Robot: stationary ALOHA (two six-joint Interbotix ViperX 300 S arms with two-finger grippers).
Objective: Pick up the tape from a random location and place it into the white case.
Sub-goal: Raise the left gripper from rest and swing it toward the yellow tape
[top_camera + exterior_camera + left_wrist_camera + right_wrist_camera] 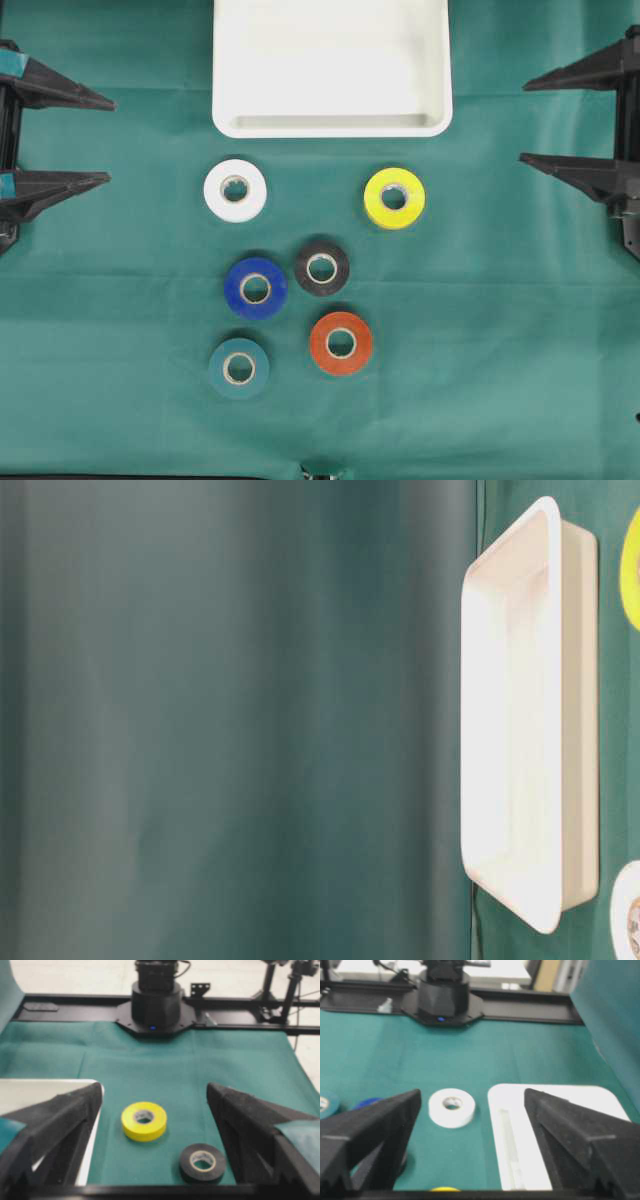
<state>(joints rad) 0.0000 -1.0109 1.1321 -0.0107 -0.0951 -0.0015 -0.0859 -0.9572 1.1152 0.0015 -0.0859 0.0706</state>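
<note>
Overhead view: you see six tapes on the green bench, all below the case (332, 125).
White tape (235, 189): nearest the case, just below its left corner.
Yellow tape (394, 197): below its right corner.
Left tool (100, 140): jaws wide, holding nothing.
Right tool (532, 122): jaws wide, holding nothing.

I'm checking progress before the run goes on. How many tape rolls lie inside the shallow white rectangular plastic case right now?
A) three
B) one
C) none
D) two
C: the shallow white rectangular plastic case shows only bare white floor, while all six rolls, including the white tape roll and the yellow tape roll, lie on the green cloth below it in the overhead view.
</note>
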